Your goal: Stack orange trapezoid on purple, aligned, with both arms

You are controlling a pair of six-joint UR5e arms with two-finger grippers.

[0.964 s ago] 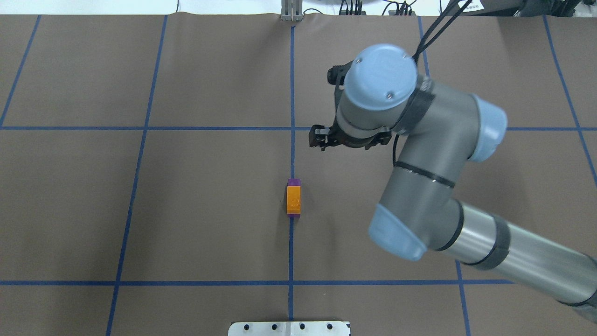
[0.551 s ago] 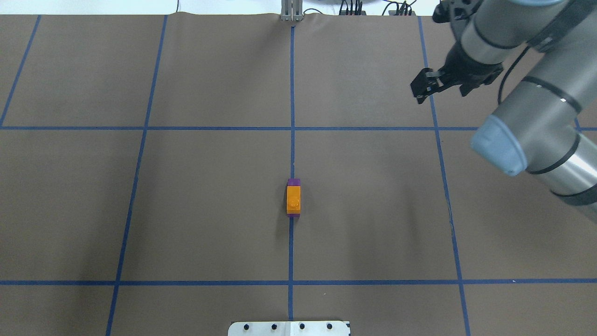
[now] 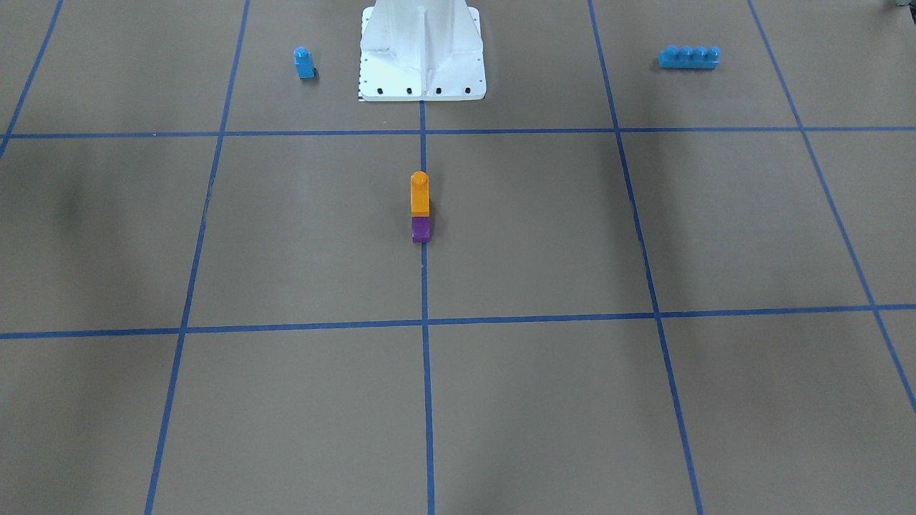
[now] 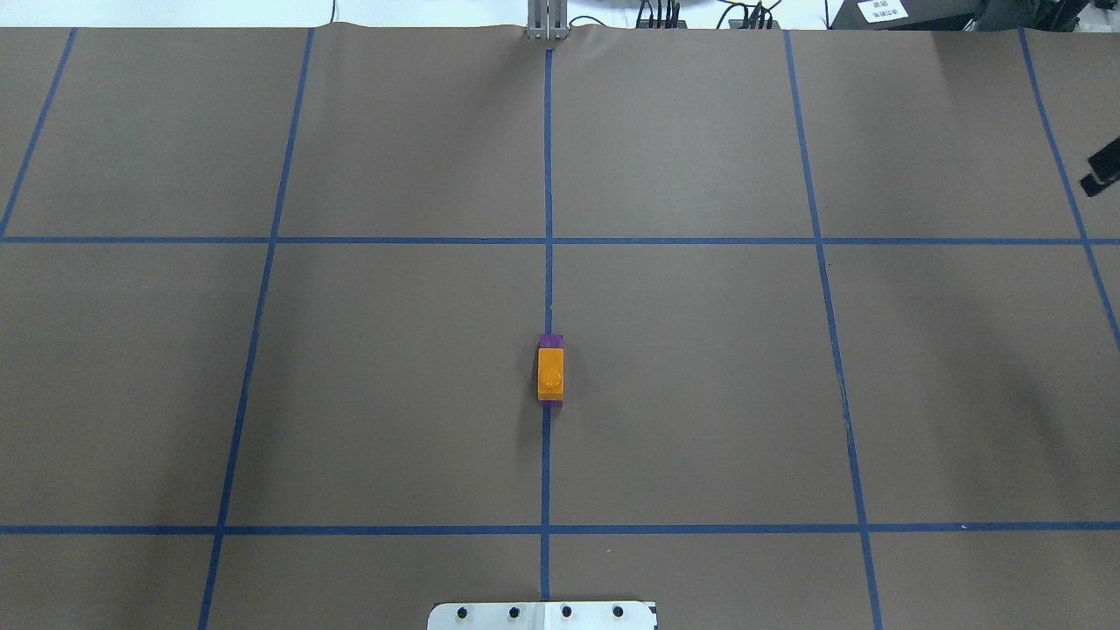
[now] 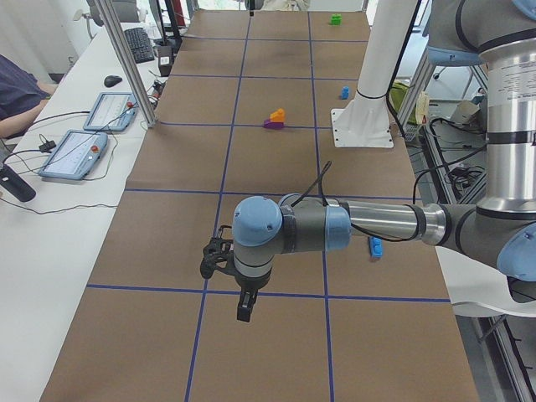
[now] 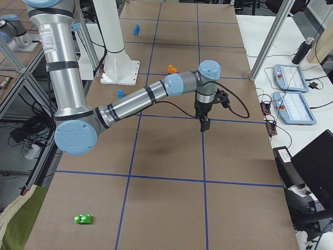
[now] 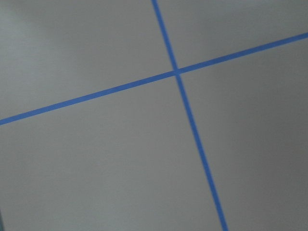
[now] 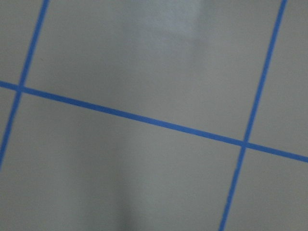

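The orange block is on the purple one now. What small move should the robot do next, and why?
Probably nothing more on the blocks; I would only park the grippers. The orange trapezoid sits on the purple block and looks lined up with it along the centre tape line. The left gripper and right gripper hang over the table, far from the stack.

One orange block (image 3: pixel 419 194), one purple block (image 3: pixel 421 230), one small blue block (image 3: pixel 303 62), one long blue brick (image 3: pixel 689 57), one green block (image 6: pixel 83 219); two arms: left arm (image 5: pixel 377 222), right arm (image 6: pixel 135 101).
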